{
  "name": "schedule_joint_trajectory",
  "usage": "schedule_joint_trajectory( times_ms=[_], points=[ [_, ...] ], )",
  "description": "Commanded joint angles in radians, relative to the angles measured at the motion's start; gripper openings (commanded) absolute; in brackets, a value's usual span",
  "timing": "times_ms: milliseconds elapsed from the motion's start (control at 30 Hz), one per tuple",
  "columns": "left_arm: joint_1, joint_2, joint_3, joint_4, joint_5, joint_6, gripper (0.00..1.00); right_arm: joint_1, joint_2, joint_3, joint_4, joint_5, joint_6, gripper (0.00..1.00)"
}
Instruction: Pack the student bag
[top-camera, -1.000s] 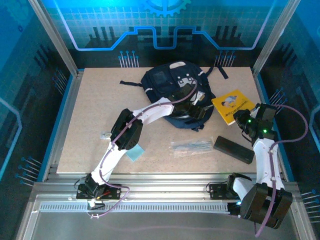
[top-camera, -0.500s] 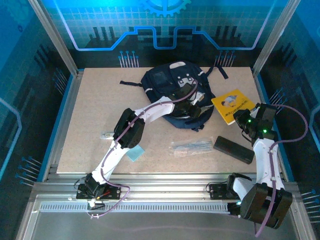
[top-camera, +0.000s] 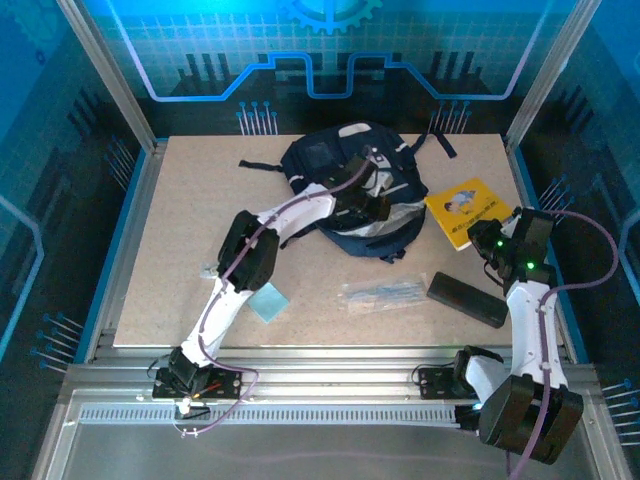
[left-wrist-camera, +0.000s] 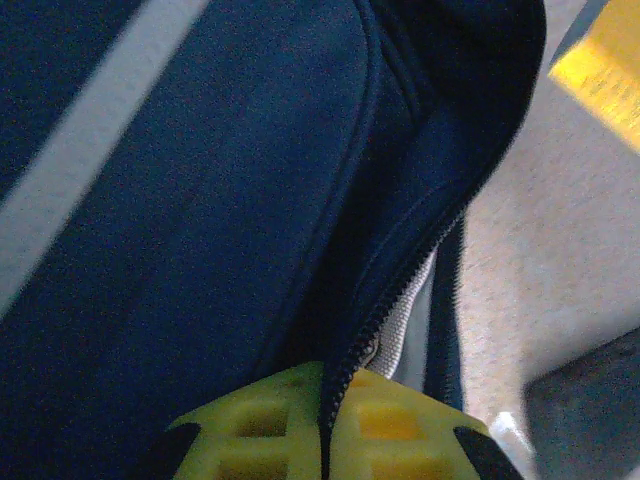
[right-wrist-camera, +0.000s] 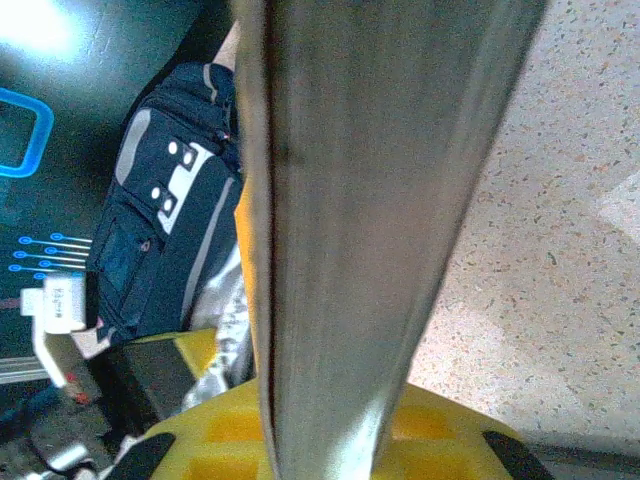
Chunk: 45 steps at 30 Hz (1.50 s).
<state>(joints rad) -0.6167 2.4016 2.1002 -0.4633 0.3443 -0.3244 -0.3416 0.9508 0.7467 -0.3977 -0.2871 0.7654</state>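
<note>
**The student bag** lay at the middle of the tabletop's far edge, with its zipped mouth turned toward the near-right corner. The left end effector was closed on the bag's zip edge. The zipper tape ran down between its 2 yellow fingers. This hold was judged to lift the flap and open the mouth for loading, and a pale lining showed under the raised edge.

The right end effector held the yellow book by its near-right edge, raised above the tabletop just right of the bag, close to the tabletop's right edge. In the right wrist view a grey slab, seen edge-on, ran between its 2 fingers. It was probably the book's page edge. The fingers were closed on it. From this placement, the book was judged the next item meant for the opened mouth.

A black case, a clear packet of pens and a pale blue pad lay nearer the near edge, apart from the bag and not yet packed. Soft fabric in a narrow pinch might slip, which would let the mouth fall shut.
</note>
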Motion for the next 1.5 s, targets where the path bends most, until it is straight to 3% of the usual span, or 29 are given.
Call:
schedule_joint_trajectory(
  times_ms=[0,200,367,667,933,1100,1267,1400,1467],
  points=[
    [0.104,-0.144,-0.006,0.154,0.066,-0.185,0.0,-0.01,-0.034,0.023,0.037,-0.008,-0.005,0.0],
    [0.157,-0.182,0.017,0.21,0.118,-0.271,0.0,0.018,-0.025,-0.007,0.08,-0.079,0.048,0.0],
    [0.158,-0.195,0.046,0.229,0.159,-0.309,0.0,0.132,0.034,-0.059,0.242,-0.116,0.166,0.0],
    [0.125,-0.219,0.071,0.247,0.184,-0.345,0.0,0.466,0.34,-0.007,0.591,0.041,0.345,0.0],
    [0.078,-0.268,0.041,0.28,0.179,-0.375,0.0,0.63,0.675,0.111,0.94,0.26,0.432,0.0],
    [0.078,-0.286,0.014,0.314,0.169,-0.406,0.0,0.699,0.874,0.266,0.976,0.332,0.488,0.0],
    [0.081,-0.285,0.01,0.312,0.156,-0.403,0.0,0.71,1.025,0.395,0.938,0.266,0.571,0.01],
    [0.096,-0.271,0.006,0.324,0.145,-0.419,0.0,0.701,1.021,0.45,0.766,0.186,0.505,0.11],
    [0.106,-0.263,-0.001,0.345,0.138,-0.432,0.0,0.687,0.989,0.451,0.679,0.139,0.453,0.21]
  ],
)
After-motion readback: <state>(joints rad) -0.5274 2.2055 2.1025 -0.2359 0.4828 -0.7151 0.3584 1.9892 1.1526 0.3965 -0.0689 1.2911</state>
